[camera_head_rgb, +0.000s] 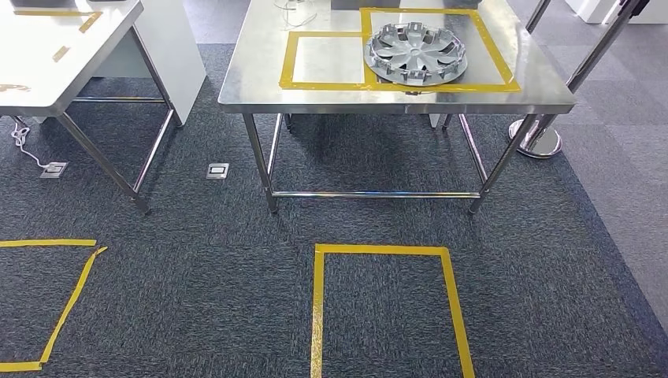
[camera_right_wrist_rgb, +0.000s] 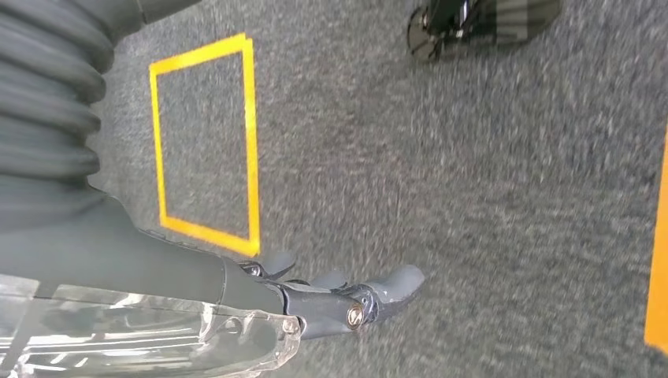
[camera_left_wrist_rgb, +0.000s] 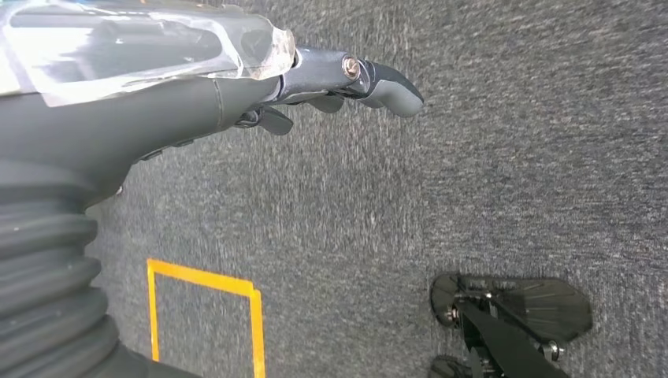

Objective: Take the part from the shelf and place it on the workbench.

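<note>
Silver wheel cover (camera_head_rgb: pixel 415 52) flat on the steel workbench (camera_head_rgb: pixel 260 79) inside yellow tape, left hand (camera_left_wrist_rgb: pixel 315 87) empty over carpet, fingers loosely apart, right hand (camera_right_wrist_rgb: pixel 331 295) likewise.

Steel workbench ahead of you, dark carpet underneath.

You see the workbench (camera_head_rgb: pixel 260 83) carrying a round grey wheel cover (camera_head_rgb: pixel 415 53) inside the larger of two yellow tape squares (camera_head_rgb: pixel 324 84). A white table (camera_head_rgb: pixel 47 71) stands to its left. On the carpet (camera_head_rgb: pixel 197 276) lie a yellow tape rectangle (camera_head_rgb: pixel 384 250), a second tape outline (camera_head_rgb: pixel 69 298) at left, and two small floor sockets (camera_head_rgb: pixel 217 170).
</note>
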